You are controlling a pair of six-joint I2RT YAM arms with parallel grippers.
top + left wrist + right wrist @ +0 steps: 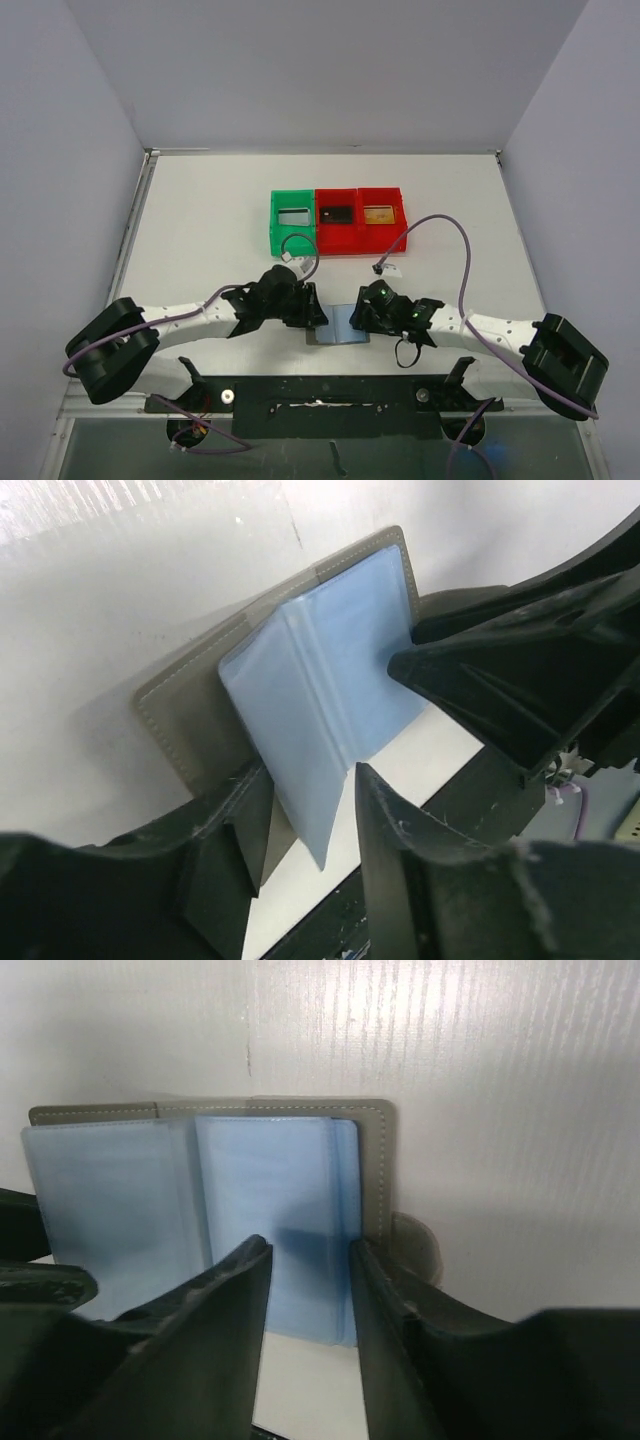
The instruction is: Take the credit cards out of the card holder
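Grey stitched folding card holder (338, 325) lies open at the near edge of the white table (200, 220), seemingly light and floppy; left gripper (308, 815) and right gripper (305, 1260), half-open, clamping nothing, straddle its slippery-looking bluish pocket leaves, likely best pinched at free edges; green plastic bin (277, 232) and red plastic bins (345, 244) stand beyond

Your left arm (190, 322) and right arm (490, 330) both stretch inward from their outer shoulders, lying low and nearly level, with the wrists meeting at the centre. Your left gripper (316, 312) and right gripper (358, 316) face each other, tips near but apart. Each has its jaws parted, fingers angled down.
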